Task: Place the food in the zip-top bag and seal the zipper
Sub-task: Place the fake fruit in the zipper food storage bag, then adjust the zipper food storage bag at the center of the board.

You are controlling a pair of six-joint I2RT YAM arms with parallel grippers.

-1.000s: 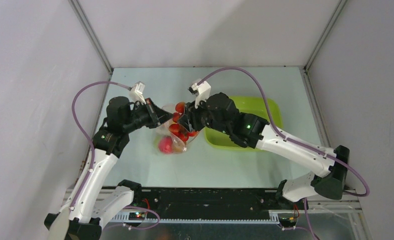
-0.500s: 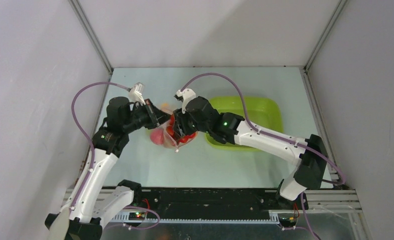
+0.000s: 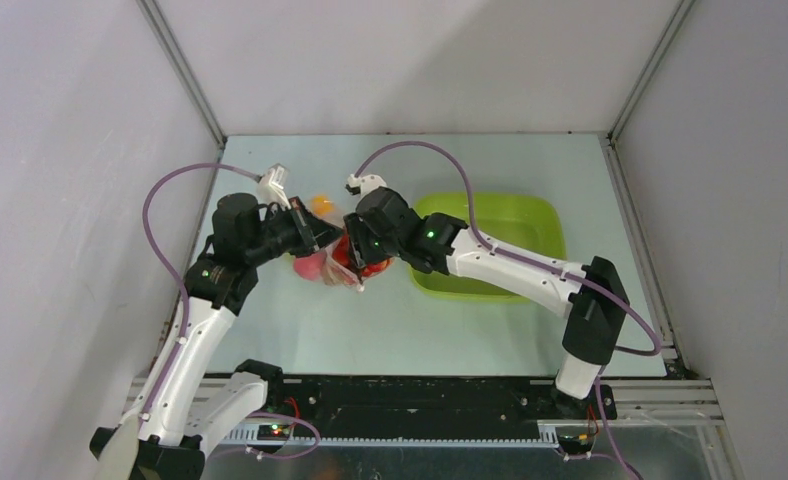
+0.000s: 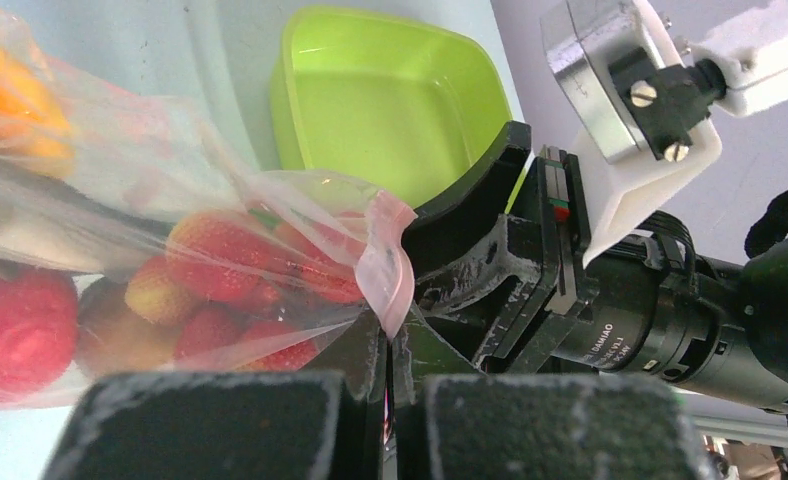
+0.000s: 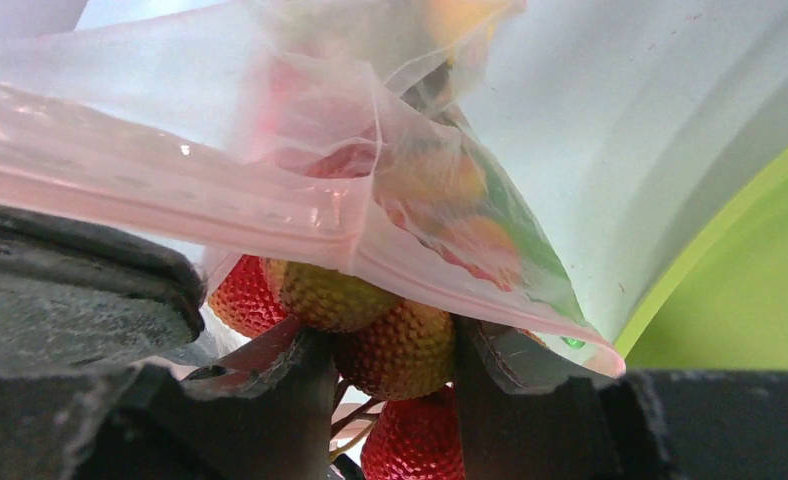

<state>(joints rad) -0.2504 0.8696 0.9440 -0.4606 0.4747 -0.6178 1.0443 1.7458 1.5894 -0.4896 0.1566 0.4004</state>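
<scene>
At the left claw [image 4: 385, 395], the zip-top bag [image 4: 150, 200] is thin, clear plastic film, crinkled and glossy; its zipper [image 5: 150, 200] is a smoother pink strip. The strawberries [image 5: 400, 345] between the right claw's [image 5: 395, 385] matt, scuffed black fingers [image 5: 70, 300] look pimpled and shiny. Beyond it, the tub [image 4: 390, 110] is smooth, glossy green plastic.

Table: pale mint-green tabletop [image 3: 470, 330], matte, in the middle.
Back: plain white back wall [image 3: 410, 60] at 12 o'clock.
Sides: grey-white left wall [image 3: 60, 200] at 9 o'clock, right wall [image 3: 740, 200] at 3 o'clock.
Corners: metal posts [image 3: 185, 75] slanting in at 11 and 1 o'clock.
Near edge: black rail [image 3: 410, 405] at 6 o'clock.
Light: soft, even; faint shadows.
</scene>
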